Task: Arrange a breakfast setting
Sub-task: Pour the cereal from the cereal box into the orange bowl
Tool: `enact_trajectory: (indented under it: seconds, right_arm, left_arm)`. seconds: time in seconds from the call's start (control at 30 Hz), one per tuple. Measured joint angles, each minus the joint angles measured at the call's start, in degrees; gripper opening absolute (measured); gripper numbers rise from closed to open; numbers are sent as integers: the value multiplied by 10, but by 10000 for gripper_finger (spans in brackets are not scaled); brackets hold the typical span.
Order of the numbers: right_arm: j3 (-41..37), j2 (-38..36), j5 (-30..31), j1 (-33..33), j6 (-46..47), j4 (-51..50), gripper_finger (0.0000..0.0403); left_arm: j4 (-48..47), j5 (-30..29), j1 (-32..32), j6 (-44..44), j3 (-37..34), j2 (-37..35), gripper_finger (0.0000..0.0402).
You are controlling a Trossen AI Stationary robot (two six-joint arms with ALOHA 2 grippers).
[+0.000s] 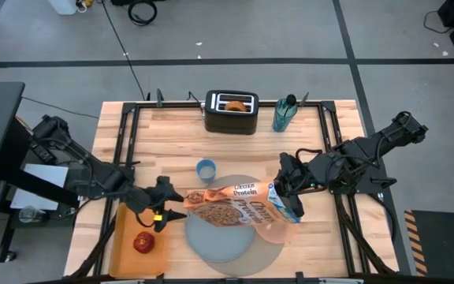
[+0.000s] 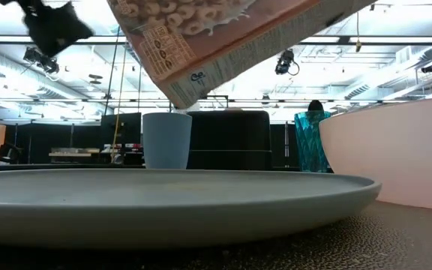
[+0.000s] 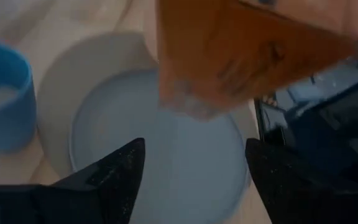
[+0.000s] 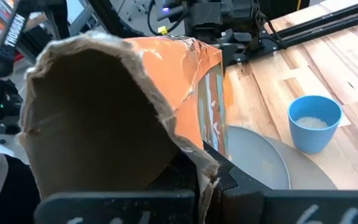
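An orange cereal box [image 1: 231, 207] hangs tilted over the grey plate [image 1: 219, 237] and the larger grey mat [image 1: 268, 251]. My right gripper [image 1: 284, 192] is shut on the box's right, open end. My left gripper [image 1: 172, 207] stands open just left of the box, above the plate's left rim, with nothing between its fingers [image 3: 120, 177]. The pink bowl [image 1: 278, 230] sits on the mat under the box's right end. A red apple [image 1: 143, 242] lies on the orange tray [image 1: 128, 229]. My right gripper holds the cereal box at its torn open end [image 4: 194, 155], coming from the table's right, slanting down. The fingers pinch the box's thin cardboard wall. The box is lifted clear, its closed end [image 2: 178, 94] lowest, over the plate.
A small blue cup [image 1: 206, 169] stands just beyond the mat. The black toaster [image 1: 231, 112] with a bagel half in it and a teal tumbler [image 1: 284, 114] stand at the far edge. Bare wood lies left of the cup and on the right side.
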Motion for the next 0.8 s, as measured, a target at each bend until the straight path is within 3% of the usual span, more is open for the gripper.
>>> enact_trajectory:
  seconds: [0.53, 0.8]
  right_arm:
    - [0, 0, 10, -1, 3, 12, 7]
    - [0, 0, 10, -1, 3, 12, 7]
  left_arm:
    - [170, 25, 62, 103, -16, 54, 296]
    - [256, 42, 64, 134, -16, 72, 286]
